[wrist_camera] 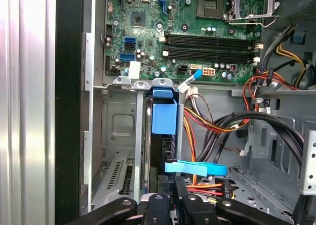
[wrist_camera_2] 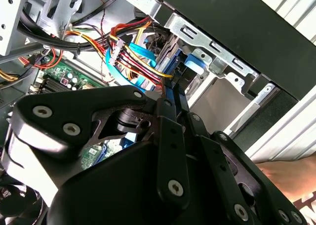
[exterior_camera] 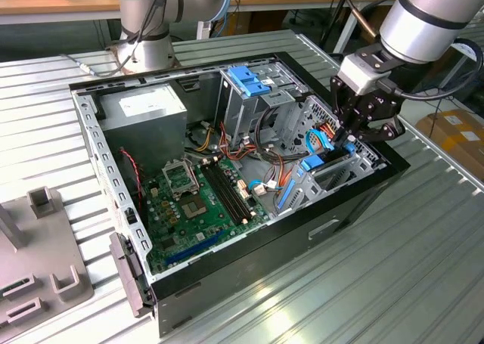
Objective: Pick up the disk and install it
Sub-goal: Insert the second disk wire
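The disk (exterior_camera: 310, 163) stands on edge in a slot of the metal drive cage (exterior_camera: 338, 179), at the open computer case's corner on the exterior view's right. Its light-blue rail tab (wrist_camera: 164, 117) sticks out toward the motherboard, with the dark body running back to the fingers. My gripper (exterior_camera: 349, 136) reaches down into the cage from above. In both wrist views its black fingers (wrist_camera_2: 167, 117) sit close together on the disk's edge (wrist_camera_2: 192, 66). The gripper (wrist_camera: 174, 186) looks shut on the disk.
Bundled power wires and a blue flat cable (wrist_camera: 195, 167) cross right beside the fingers. The case also holds the motherboard (exterior_camera: 198, 200), a grey power-supply box (exterior_camera: 144, 110) and a blue bracket (exterior_camera: 246, 79) on the second cage. Another arm's base (exterior_camera: 144, 34) stands behind. A grey fixture (exterior_camera: 38, 268) lies on the exterior view's left.
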